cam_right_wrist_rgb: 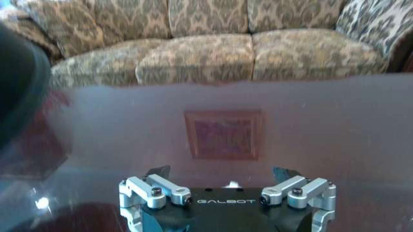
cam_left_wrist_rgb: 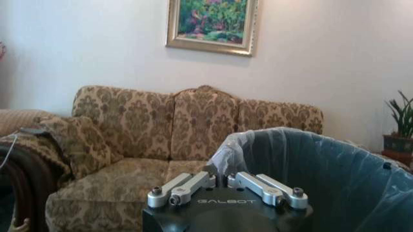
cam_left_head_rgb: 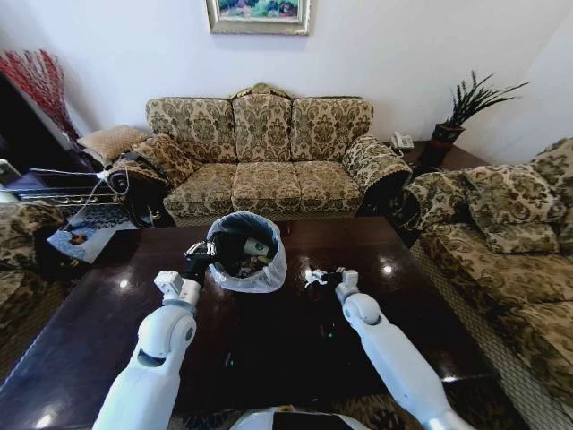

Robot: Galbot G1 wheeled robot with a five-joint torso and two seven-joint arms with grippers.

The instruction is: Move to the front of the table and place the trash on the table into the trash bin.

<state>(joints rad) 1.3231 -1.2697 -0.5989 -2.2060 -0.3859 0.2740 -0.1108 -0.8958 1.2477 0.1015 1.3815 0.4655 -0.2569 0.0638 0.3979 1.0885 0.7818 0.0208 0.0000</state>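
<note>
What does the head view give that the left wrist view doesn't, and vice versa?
Head view alone: the table, the white scraps lying on it beside the right gripper, and items already inside the bin. Left wrist view alone: the left gripper up close, fingers shut near the bin's bag-lined rim, plus more of the painting on the wall. Both: the bin, the left gripper beside it, and the sofa behind.

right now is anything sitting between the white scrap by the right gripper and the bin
Nothing visible does. The white scrap lies on the table just beside the right gripper, and only bare tabletop separates it from the trash bin. The left gripper is at the bin's far rim, off that path.
</note>
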